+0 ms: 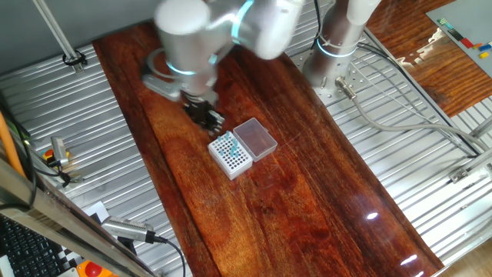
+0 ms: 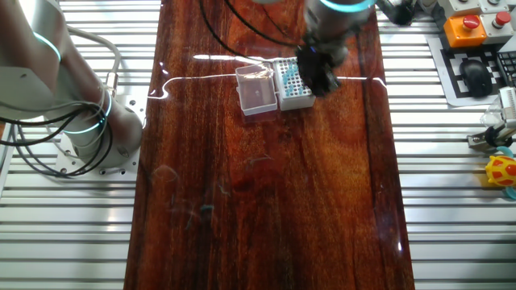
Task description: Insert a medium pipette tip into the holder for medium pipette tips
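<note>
The holder for medium pipette tips (image 1: 231,155) is a small white square box with a grid of holes and a few teal-blue tips in it. It sits mid-table with its clear lid (image 1: 257,139) lying open beside it. It also shows in the other fixed view (image 2: 295,84), with its lid (image 2: 258,90) to its left. My gripper (image 1: 209,118) hangs just past the box's far-left edge, pointing down, its black fingers close together. In the other fixed view the gripper (image 2: 319,78) is at the box's right edge. The medium pipette tip is too small to make out.
The box stands on a dark wooden board (image 1: 292,200) laid over ribbed metal tabletop. The arm's base (image 1: 332,54) stands at the back right of the board. Cables, a keyboard (image 2: 484,76) and an orange stop button (image 2: 469,26) lie off the board.
</note>
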You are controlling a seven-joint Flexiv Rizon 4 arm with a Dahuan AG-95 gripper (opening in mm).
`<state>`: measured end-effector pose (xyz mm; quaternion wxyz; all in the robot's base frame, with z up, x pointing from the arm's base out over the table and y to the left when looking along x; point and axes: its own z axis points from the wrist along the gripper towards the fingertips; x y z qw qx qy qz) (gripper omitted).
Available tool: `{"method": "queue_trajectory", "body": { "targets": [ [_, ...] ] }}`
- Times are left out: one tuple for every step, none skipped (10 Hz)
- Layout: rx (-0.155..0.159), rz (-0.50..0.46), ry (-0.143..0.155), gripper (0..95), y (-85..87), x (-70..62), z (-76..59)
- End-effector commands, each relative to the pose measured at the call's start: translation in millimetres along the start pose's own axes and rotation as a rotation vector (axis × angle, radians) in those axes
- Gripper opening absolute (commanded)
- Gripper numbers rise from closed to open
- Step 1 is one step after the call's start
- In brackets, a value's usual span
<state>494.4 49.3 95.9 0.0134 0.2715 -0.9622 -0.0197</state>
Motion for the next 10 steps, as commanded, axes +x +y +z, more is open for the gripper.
{"method": "queue_trajectory", "body": {
  "targets": [
    [-0.019, -0.138, 0.003, 19.0, -4.0, 0.0, 0.0],
    [-0.014, -0.097, -0.006, 19.0, -4.0, 0.0, 0.0],
    [0.000, -0.077, -0.027, 19.0, -4.0, 0.0, 0.0],
    [0.010, -0.045, -0.025, 19.0, -4.0, 0.0, 0.0],
    [0.019, -0.049, -0.025, 19.0, -6.5, 1.7, 2.1],
    [0.022, -0.088, -0.023, 19.0, -19.2, 9.9, 8.1],
    [0.022, -0.108, -0.023, 0.0, -30.2, 16.8, 12.6],
    [0.015, -0.117, -0.029, 0.0, -40.6, 26.2, 17.4],
    [0.018, -0.125, -0.027, 0.0, -41.4, 27.2, 17.8],
    [0.018, -0.130, -0.028, 0.0, -40.9, 26.4, 18.3]
  ]
}}
